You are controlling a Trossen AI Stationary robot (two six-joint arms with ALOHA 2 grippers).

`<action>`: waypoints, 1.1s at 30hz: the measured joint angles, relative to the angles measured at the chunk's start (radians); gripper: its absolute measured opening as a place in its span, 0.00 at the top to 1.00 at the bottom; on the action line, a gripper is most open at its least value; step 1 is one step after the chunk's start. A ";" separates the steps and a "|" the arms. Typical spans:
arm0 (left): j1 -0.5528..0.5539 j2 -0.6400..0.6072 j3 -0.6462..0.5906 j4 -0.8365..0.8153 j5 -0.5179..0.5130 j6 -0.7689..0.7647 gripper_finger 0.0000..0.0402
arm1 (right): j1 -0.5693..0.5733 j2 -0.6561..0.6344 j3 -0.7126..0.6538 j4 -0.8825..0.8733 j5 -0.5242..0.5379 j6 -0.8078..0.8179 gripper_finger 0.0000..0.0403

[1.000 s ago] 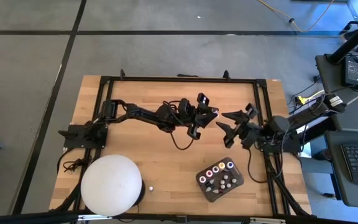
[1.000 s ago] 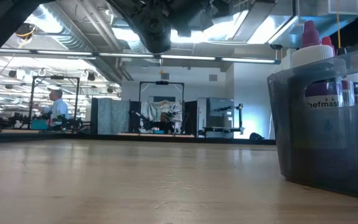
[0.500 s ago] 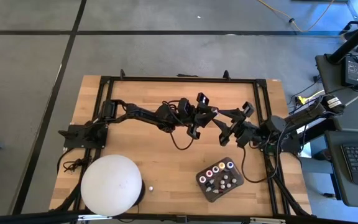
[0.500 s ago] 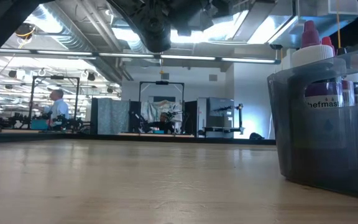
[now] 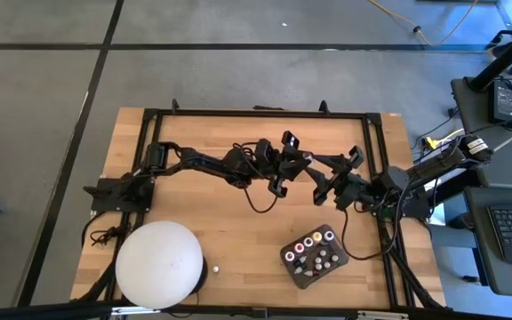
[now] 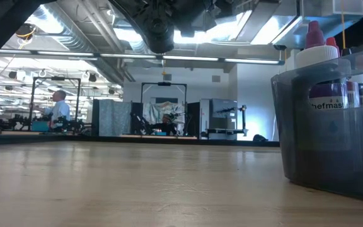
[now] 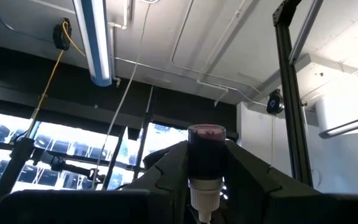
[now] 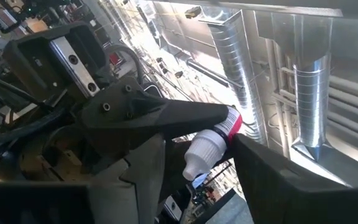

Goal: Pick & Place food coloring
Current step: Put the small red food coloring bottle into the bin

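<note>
Above the wooden desk (image 5: pixel 238 222), the left hand (image 5: pixel 300 160) pinches a food coloring bottle (image 7: pixel 206 163) while the right hand (image 5: pixel 320 177), part open, straddles it. The right should clamp squarely before the left lets go.

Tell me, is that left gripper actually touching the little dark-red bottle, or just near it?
Touching. In the left wrist view the left gripper has its two fingers pressed against both sides of the small bottle, holding it.

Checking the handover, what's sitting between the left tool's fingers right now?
A small food coloring bottle with a dark red body sits between the left tool fingers, shown in the left wrist view.
</note>
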 joint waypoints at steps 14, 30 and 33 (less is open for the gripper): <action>-0.001 -0.004 0.002 0.003 0.014 0.000 0.79 | 0.000 0.000 0.000 0.032 0.010 -0.004 0.56; 0.006 -0.005 0.003 0.004 0.008 0.026 0.79 | -0.001 0.000 -0.002 0.027 -0.026 0.000 0.69; 0.006 -0.005 0.003 0.004 0.008 0.027 0.79 | 0.000 0.000 -0.002 0.027 -0.033 0.000 0.69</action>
